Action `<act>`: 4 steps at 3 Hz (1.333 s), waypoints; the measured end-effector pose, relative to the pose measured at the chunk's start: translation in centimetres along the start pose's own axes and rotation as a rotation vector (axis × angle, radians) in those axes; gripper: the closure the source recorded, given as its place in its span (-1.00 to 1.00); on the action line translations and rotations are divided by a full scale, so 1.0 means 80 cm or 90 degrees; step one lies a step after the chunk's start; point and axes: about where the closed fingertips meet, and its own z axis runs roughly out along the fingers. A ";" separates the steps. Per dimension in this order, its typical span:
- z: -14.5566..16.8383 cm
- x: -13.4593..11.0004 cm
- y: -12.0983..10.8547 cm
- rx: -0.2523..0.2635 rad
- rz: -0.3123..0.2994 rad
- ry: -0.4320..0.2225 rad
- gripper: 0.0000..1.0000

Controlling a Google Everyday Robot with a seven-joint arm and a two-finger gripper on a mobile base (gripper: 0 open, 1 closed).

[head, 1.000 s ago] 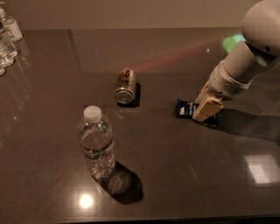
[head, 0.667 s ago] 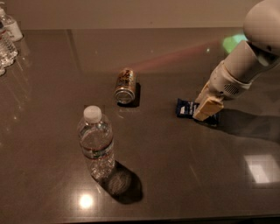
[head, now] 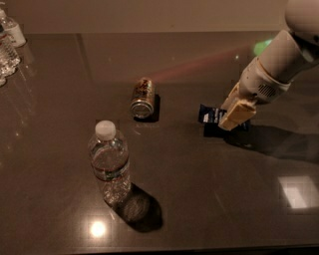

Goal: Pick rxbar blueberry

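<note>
gripper (head: pixel 230 121) at rxbar blueberry (head: pixel 209 114) — bottle (head: pixel 109 167) holds water

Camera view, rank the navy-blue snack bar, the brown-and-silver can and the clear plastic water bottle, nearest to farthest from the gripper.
The gripper sits at right.
1. Flat navy-blue snack bar, at its tip.
2. Brown-and-silver can, lying on its side, centre.
3. Clear plastic water bottle, upright, front left.

- An office or lab setting is suggested by a dark polished desk (head: pixel 189 209) set against a plain pale wall (head: pixel 149 15).
- Several water bottles (head: pixel 9 47) are kept at the far left corner.
- A robot gripper (head: pixel 234 113) is seen low toward the right edge.
</note>
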 end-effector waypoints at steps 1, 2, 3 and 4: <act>-0.025 -0.021 0.001 -0.001 -0.014 -0.004 1.00; -0.054 -0.041 0.000 0.006 -0.029 -0.010 1.00; -0.085 -0.060 -0.004 0.019 -0.041 -0.015 1.00; -0.085 -0.060 -0.004 0.019 -0.041 -0.015 1.00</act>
